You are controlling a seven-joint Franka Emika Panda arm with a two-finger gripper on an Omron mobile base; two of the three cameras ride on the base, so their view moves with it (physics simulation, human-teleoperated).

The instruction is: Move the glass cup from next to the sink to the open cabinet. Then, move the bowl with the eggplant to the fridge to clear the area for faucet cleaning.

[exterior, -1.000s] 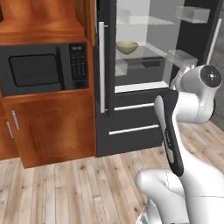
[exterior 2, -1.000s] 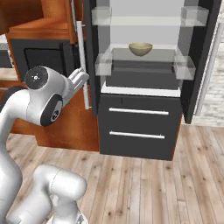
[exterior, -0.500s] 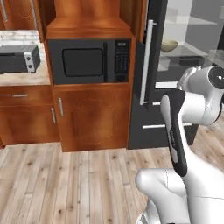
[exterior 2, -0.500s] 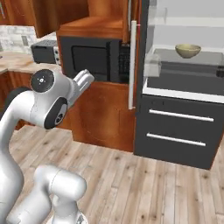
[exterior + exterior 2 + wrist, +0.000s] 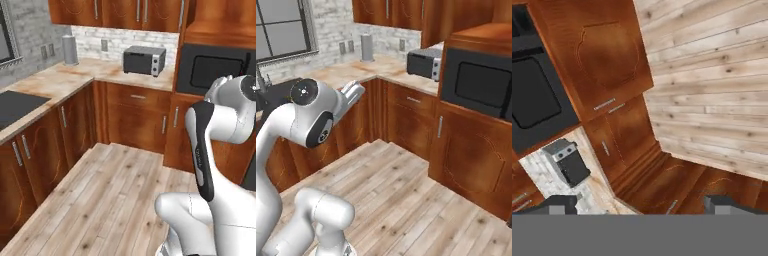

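KITCHEN CORNER – At far left lay the matte black sink (image 5: 17,107), set flush into the worktop (image 5: 75,75) – the spot the task wants cleared for faucet cleaning. From where I stood, its near side looked bare, though I could not see the whole of it. Further along, against the tiled wall, stood a grey canister (image 5: 70,50), pushed back out of the working edge. In the corner sat the toaster (image 5: 144,60), and right of it the microwave (image 5: 215,70), built into its tall wooden housing. At right rose my own arm (image 5: 202,145), folded in close over the base – tucked, I judged, so that it would clear the cabinets. My fingers (image 5: 557,204) stood spread wide with nothing between them, holding neither the glass cup nor the bowl. They pointed down past the toaster toward the plank floor (image 5: 712,65).
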